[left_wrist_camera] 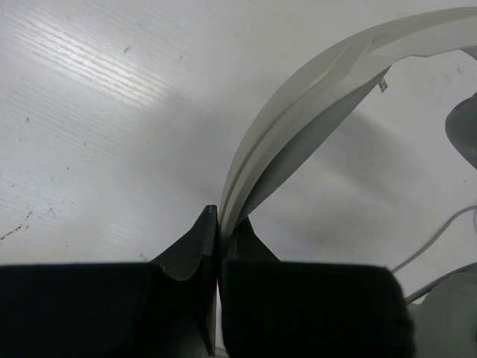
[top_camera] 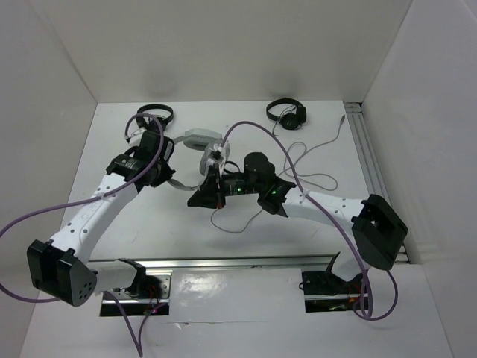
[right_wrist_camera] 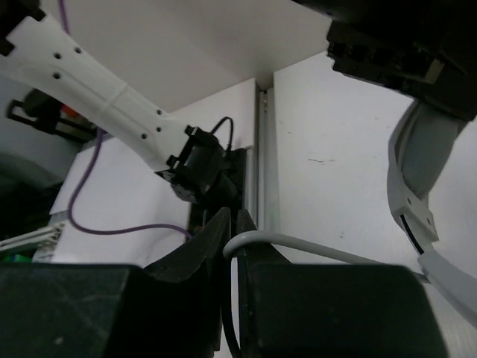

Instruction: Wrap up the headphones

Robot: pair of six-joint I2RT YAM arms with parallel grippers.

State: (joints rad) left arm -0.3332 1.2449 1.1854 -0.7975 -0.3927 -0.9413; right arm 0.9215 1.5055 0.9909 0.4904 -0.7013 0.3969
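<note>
Left gripper: nearest in the left wrist view, its black moulded fingers are pinched shut on the thin edge of the headband, with nothing but the band between the jaws.
Right gripper: its black fingers are closed on the thin pale round cable, which is bent over the fingertips and led off to the right.
Headphones: large white and light-grey over-ear headphones are found at mid-table, toward the far side and between the two wrists. The earcups are largely in view between the arms.
Done: both holds are made, the band in one claw and the cable in the other.
Left to do: nearly all of the wrapping, it is judged. Most of the cable is seen from above in loose loops on the white table, and no turns about the band can be made out.
Band material: smooth matt plastic is shown, shaped as a flat curved strip with a ridge along it and a greyer inner face.
Cable material: a slender, limp, rubbery-looking cord is suggested.
Table surface: a faint sheen, fine streaks and small scuffs are noted.
Bystanders: one small black headset is set at the far left, and another black headset at the far right, both apart from the work.
</note>
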